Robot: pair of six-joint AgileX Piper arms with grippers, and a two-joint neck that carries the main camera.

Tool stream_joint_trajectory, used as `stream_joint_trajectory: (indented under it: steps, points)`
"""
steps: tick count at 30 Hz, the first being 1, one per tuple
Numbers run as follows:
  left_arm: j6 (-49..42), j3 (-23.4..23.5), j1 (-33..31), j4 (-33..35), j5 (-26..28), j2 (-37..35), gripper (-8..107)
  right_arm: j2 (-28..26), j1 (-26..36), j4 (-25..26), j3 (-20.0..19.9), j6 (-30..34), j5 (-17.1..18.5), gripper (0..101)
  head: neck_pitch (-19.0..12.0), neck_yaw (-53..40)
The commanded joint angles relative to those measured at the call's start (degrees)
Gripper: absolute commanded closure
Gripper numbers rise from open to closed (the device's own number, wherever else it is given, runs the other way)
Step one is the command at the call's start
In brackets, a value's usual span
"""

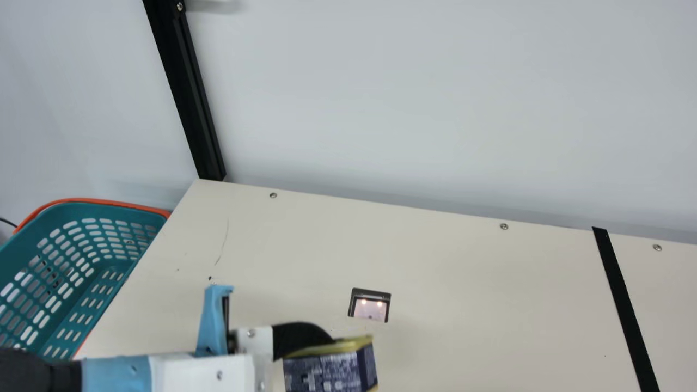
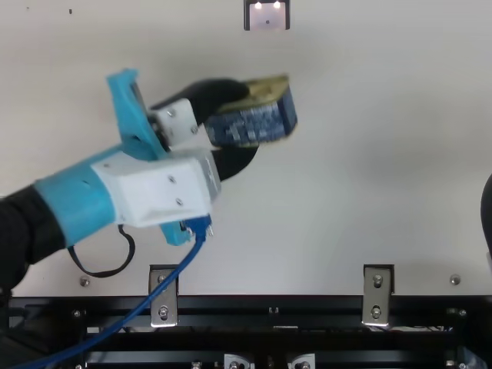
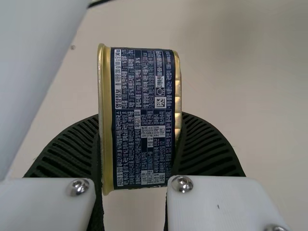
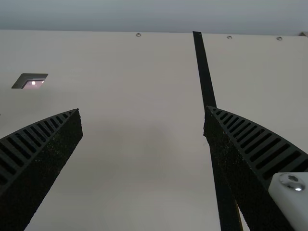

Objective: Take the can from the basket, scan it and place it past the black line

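Gold-and-navy can (image 2: 250, 119): out of the basket and up over the cream table (image 1: 463, 272), a bit to the arms' side of the scanner (image 1: 370, 307), not over it.
Left gripper (image 3: 140, 118): fingers closed in on the can, one on each flat face, parted only by its thickness. Grip looks fairly square to me.
Right gripper (image 4: 143, 109): fingers spread wide, nothing between them, hanging on the black line (image 1: 623, 305) side of the scanner.
Teal basket (image 1: 109, 202): off at the left end of the table, its part in this looks done.
Scanner: lit up, and I'd say this is the step in hand. Next move is getting the can over that window and turning the barcode to it. Can't tell which side the code's on, so it might need a twist.
Black line: comes after the scan, far side of it. Probably a right-arm job, so maybe a handover.
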State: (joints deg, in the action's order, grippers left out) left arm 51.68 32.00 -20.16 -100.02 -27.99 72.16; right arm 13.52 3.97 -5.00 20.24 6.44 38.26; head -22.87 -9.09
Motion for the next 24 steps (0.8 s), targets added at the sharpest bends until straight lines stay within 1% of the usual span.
stream_joint_trajectory:
  steps: [1, 8, 15, 24]
  points:
    - [-1.0, -0.7, -1.0, 0.0, 0.9, 0.5, 89, 0.0, 0.0, 0.0, 0.0, 0.0, 0.0, 0, -2.1, 0.2]
    - [-2.6, -2.4, -3.7, 0.0, 3.7, 2.8, 89, 0.0, 0.0, 0.0, 0.0, 0.0, 0.0, 0, -2.1, 0.2]
    - [-5.3, -3.6, -5.0, 0.0, 6.0, 5.8, 89, 0.0, 0.0, 0.0, 0.0, 0.0, 0.0, 0, -2.1, 0.2]
    - [-7.1, -4.0, -5.8, 0.0, 7.2, 8.8, 89, 0.0, 0.0, 0.0, 0.0, 0.0, 0.0, 0, -2.1, 0.2]
